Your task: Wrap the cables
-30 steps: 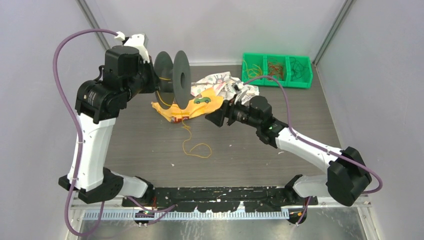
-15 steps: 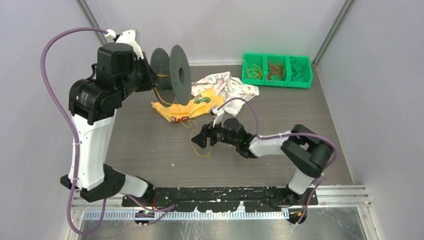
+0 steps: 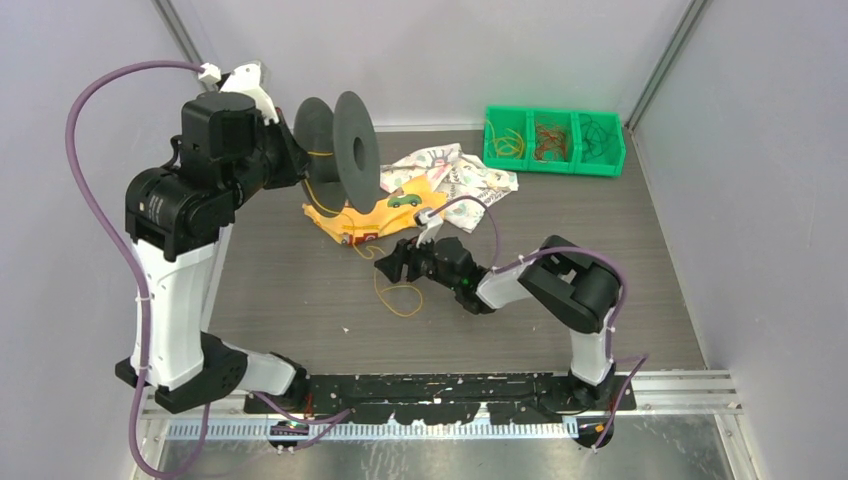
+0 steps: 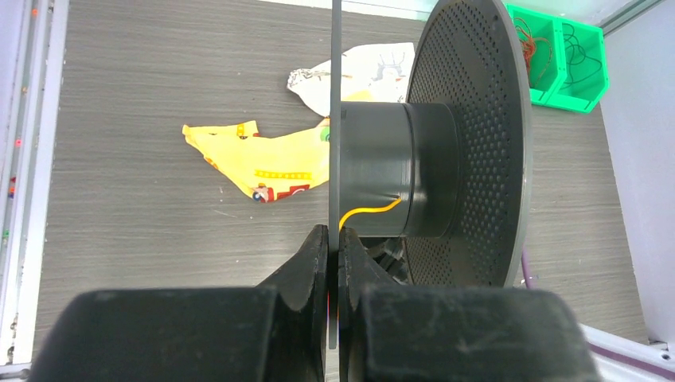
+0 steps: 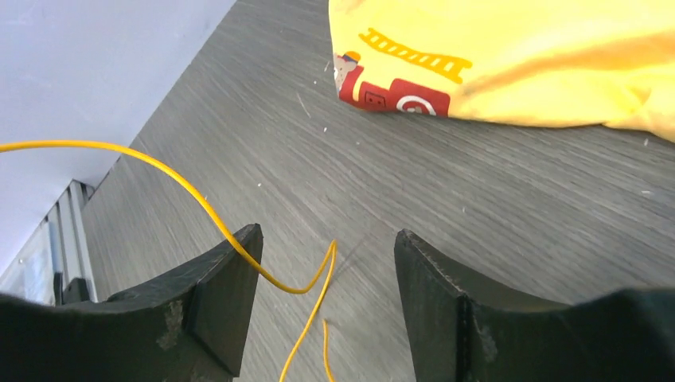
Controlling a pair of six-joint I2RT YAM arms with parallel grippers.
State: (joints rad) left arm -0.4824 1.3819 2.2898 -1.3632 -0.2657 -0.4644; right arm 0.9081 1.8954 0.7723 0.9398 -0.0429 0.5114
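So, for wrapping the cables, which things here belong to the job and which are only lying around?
Belong to the job: yellow cable; black spool, clamped by the left gripper; right gripper, open around the cable.
Only lying around: yellow cloth; white patterned cloth; wire coils in the green bin.

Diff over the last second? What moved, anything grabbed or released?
The right gripper swung in from beside the patterned cloth to the yellow cable loop, open, nothing gripped yet. The left gripper drifted slightly left with the black spool, flange still pinched. That cloth and green bin unchanged.
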